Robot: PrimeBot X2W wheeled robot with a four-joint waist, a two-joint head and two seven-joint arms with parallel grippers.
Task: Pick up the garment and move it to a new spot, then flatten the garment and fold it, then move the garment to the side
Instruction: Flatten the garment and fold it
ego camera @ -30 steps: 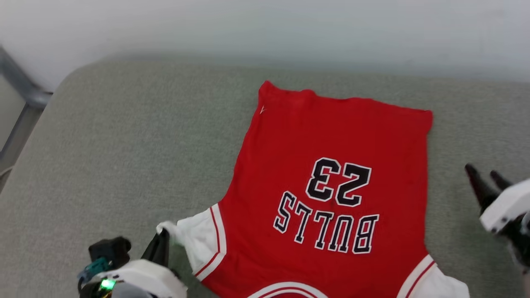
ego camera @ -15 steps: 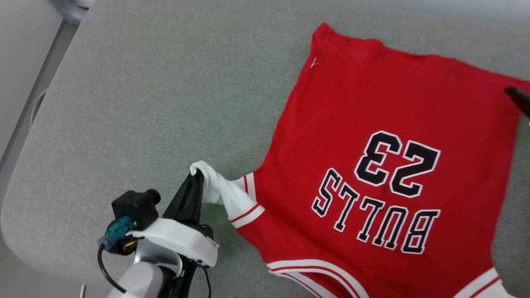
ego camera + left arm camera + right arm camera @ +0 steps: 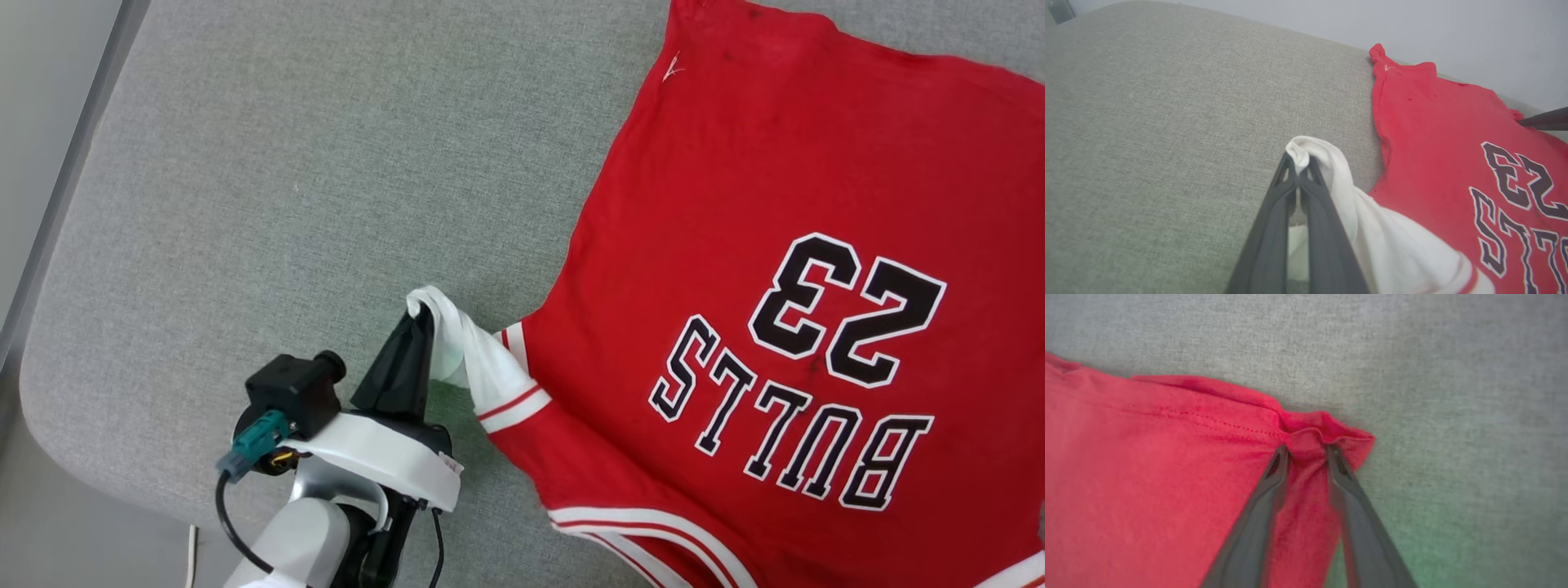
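Now left tool tight on white garment sleeve, right tool wide astride red hem corner.

Head view: garment runs off the right and bottom edges. Collar trim and far sleeve are clipped to slivers. Left arm is cut at the bottom edge.

Left wrist view: left gripper covers part of the pinched sleeve fold. Lettering is clipped at right. A dark finger enters from the right edge, rest cut off.

Right wrist view: blurred throughout. Right gripper has its tips apart at the hem corner. Cloth between them is visible; they do not grip it yet.
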